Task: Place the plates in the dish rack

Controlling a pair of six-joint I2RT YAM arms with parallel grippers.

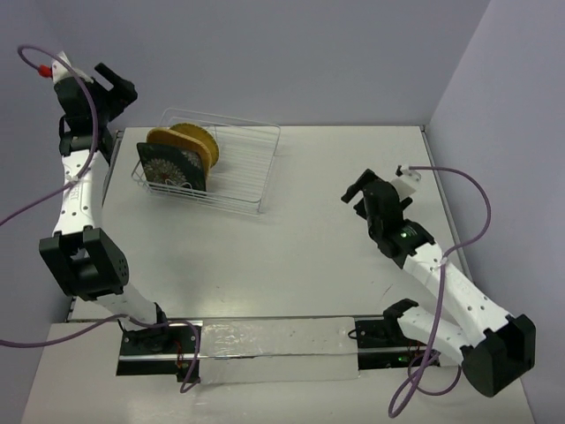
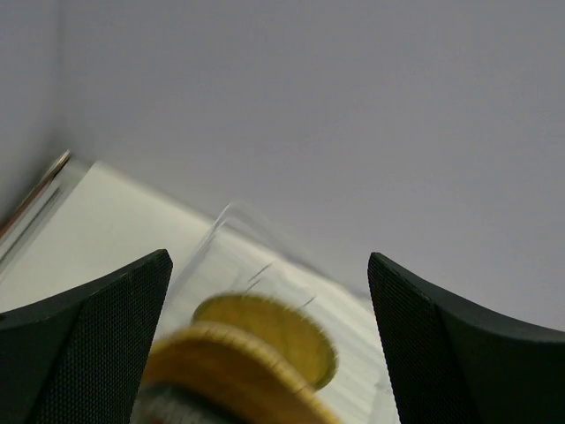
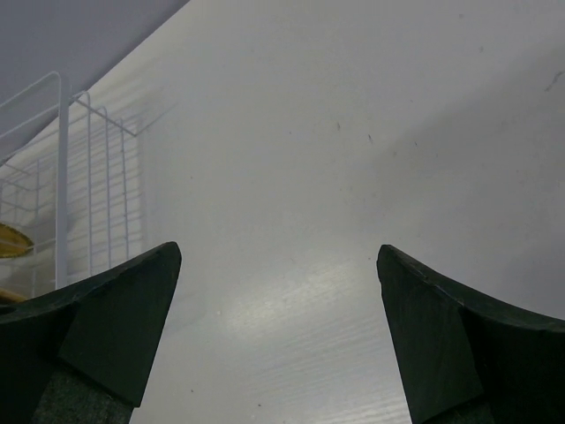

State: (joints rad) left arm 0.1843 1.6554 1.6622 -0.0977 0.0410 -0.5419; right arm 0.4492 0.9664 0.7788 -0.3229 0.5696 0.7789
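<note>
The wire dish rack (image 1: 247, 168) stands at the back left of the table. All three plates stand on edge in its left end: the black flowered plate (image 1: 168, 166) in front, the orange plate (image 1: 177, 146) behind it, the yellow plate (image 1: 201, 141) at the back. My left gripper (image 1: 113, 84) is open and empty, raised high left of the rack. The left wrist view shows the yellow plate (image 2: 269, 329) and the orange plate (image 2: 221, 371) blurred below the open jaws. My right gripper (image 1: 357, 192) is open and empty above the table, right of the rack (image 3: 71, 185).
The white table (image 1: 318, 238) ends at grey walls at the back and right. A clear strip (image 1: 274, 340) lies along the near edge between the arm bases. Purple cables hang by both arms.
</note>
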